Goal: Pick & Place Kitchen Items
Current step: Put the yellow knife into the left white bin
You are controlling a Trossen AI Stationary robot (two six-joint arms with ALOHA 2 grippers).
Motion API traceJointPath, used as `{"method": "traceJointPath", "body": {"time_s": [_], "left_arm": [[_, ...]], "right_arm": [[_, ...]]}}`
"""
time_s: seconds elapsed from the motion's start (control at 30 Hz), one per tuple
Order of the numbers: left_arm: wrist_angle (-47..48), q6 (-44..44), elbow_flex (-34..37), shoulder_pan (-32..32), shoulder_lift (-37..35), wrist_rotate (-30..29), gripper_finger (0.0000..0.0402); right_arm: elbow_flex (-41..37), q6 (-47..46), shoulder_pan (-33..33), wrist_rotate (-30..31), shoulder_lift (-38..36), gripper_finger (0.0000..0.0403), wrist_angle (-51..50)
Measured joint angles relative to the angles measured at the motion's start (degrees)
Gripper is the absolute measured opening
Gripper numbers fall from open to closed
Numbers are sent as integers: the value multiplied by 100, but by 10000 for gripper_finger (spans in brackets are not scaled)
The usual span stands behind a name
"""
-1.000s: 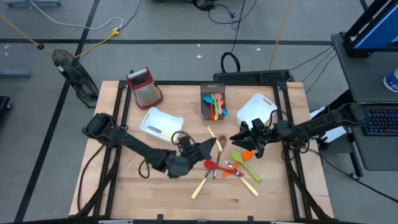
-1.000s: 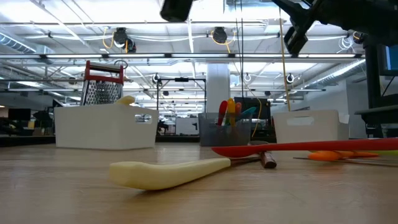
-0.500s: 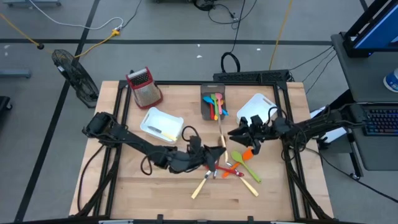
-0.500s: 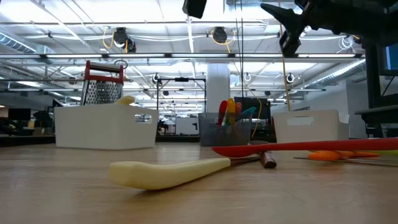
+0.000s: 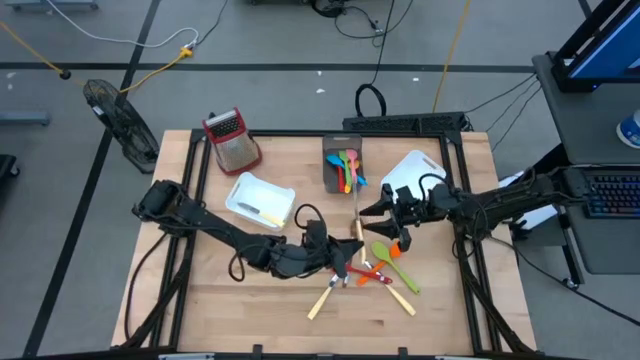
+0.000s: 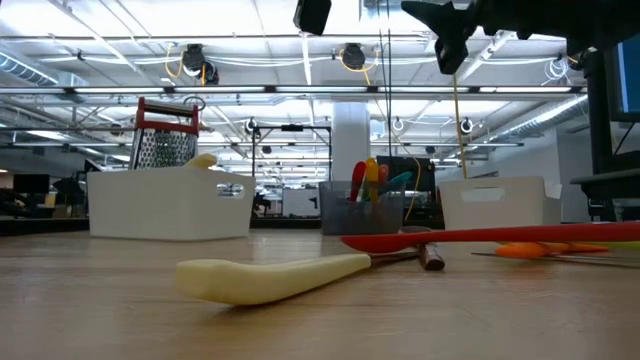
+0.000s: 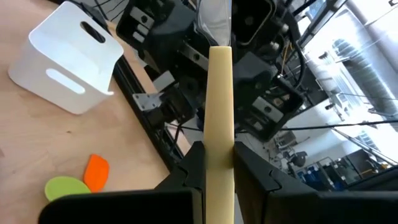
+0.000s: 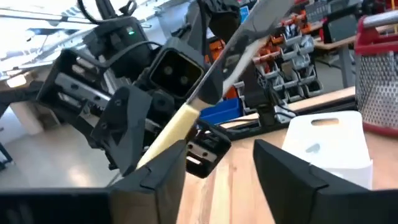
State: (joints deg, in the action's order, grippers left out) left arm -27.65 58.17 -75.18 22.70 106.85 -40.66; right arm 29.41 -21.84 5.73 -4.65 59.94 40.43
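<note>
Knife, cream handle, steel blade: pinched by the left gripper mid-worktop above the loose utensils. Likely light, stiff, smooth; best held mid-handle. Right gripper spread beside it, apparently empty.

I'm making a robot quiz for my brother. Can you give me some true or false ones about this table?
1. The left pincer is shut on a cream-handled utensil. True.
2. The right pincer is shut. False: it is open, close to the utensil's far end.
3. The grey bin holds colourful spoons. True.
4. The grater lies inside a white bin. False: the grater stands upright at the corner of the table.
5. A green spoon lies on the table. True.
</note>
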Motion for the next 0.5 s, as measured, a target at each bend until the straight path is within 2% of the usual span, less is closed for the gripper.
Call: {"method": "traceJointPath", "body": {"time_s": [0.23,0.5], "left_arm": [[-50,-90,0,-31,0,10,42],[-48,-143,0,-107,0,265,42]], "right_arm": [[0,-526,-14,-134,82,244,2],[0,-1003,-16,-428,254,269,204]]}}
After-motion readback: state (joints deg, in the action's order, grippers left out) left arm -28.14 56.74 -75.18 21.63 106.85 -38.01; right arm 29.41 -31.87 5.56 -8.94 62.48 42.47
